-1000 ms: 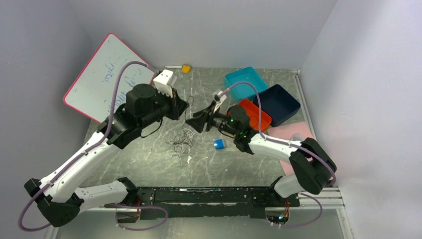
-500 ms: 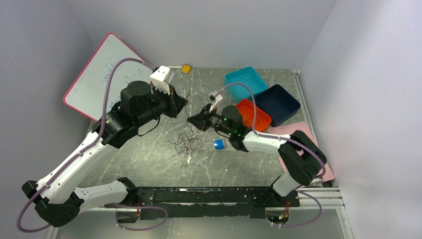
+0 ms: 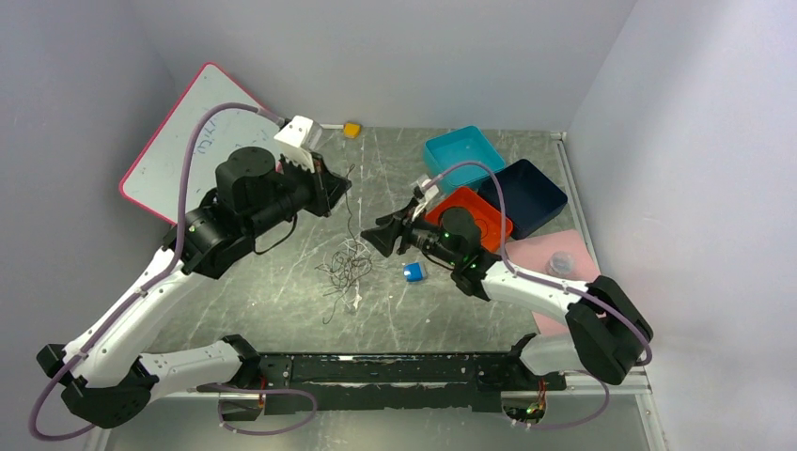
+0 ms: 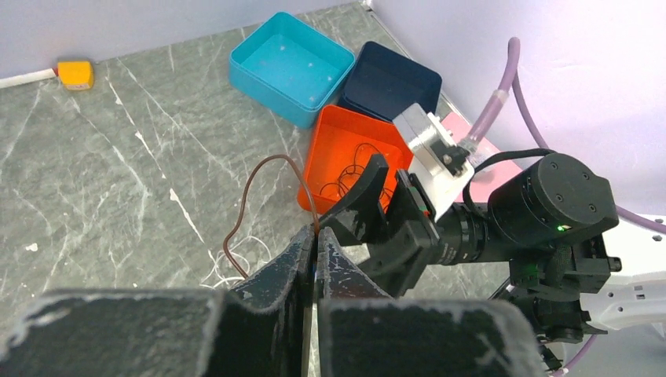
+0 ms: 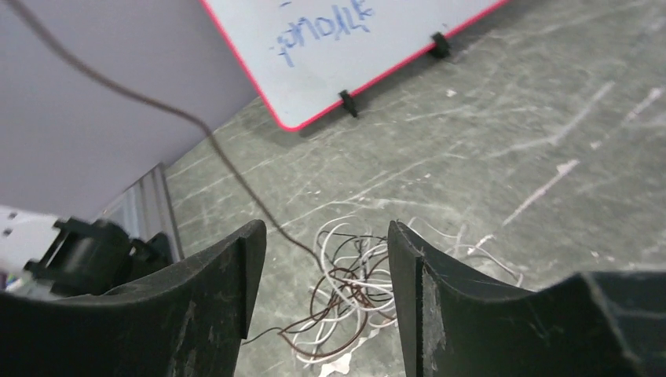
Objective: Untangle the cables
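We find the cables (image 3: pixel 346 266) heaped at the middle of the worktop (image 3: pixel 282 315), with a small cube (image 3: pixel 413 272) just to their right. One strand rises from the heap to the left gripper (image 3: pixel 344 180), which hangs behind it. The right gripper (image 3: pixel 369 235) hangs above the heap's right side.

A whiteboard (image 3: pixel 193 141) leans in the far-left corner, and a small block (image 3: pixel 351 130) sits at the far edge.

Toward the far-right corner we see three bins close together: the far bin (image 4: pixel 294 59), the right bin (image 4: pixel 389 82) beside it, and the near bin (image 4: pixel 338 129) in front of both, with wire loops (image 4: pixel 351 174) in it.

A mat (image 3: pixel 540 252) lies along the right edge, in front of the bins.
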Robot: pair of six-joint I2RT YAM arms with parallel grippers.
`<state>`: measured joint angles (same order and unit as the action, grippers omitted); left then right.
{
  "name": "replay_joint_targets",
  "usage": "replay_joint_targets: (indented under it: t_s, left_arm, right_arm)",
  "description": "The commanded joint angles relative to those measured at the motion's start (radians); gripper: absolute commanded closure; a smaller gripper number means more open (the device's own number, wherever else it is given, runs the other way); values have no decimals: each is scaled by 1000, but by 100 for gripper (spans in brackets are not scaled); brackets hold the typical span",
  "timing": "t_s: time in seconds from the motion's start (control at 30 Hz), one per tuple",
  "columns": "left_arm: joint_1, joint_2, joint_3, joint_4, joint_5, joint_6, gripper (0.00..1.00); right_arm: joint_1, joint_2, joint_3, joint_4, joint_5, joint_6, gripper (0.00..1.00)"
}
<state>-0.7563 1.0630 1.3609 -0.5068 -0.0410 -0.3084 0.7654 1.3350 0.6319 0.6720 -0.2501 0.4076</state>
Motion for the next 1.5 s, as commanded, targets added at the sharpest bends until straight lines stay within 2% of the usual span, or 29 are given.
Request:
replay_joint_targets:
  t_s: [0.0,0.27,0.37,0.53,0.6,1.07,1.47]
  left_arm:
    - [-4,6,53,11,-8,19,93]
    - [-5,36,92,23,2,24,93]
    - [-4,48,114,27,3,27,93]
    - [-3,80,191,5,-15,45,93]
    - [-4,99,239,-12,-46,55,93]
    - [-2,288,690,-65,-190,174,93]
    - [-1,317,788,151,-226,273,93]
  right_arm:
    - [6,-5,35,-29,-172,-94,37]
    - [34,123,143,-11,-217,-117,37]
    - [46,185,174,22,-176,-97,40]
    - [50,285,160,109,-125,-20,57]
    - [56,320,143,139,-121,1,61]
    - [119,484,74,238,-79,56,61]
    - [149,561,-4,311,-7,83,60]
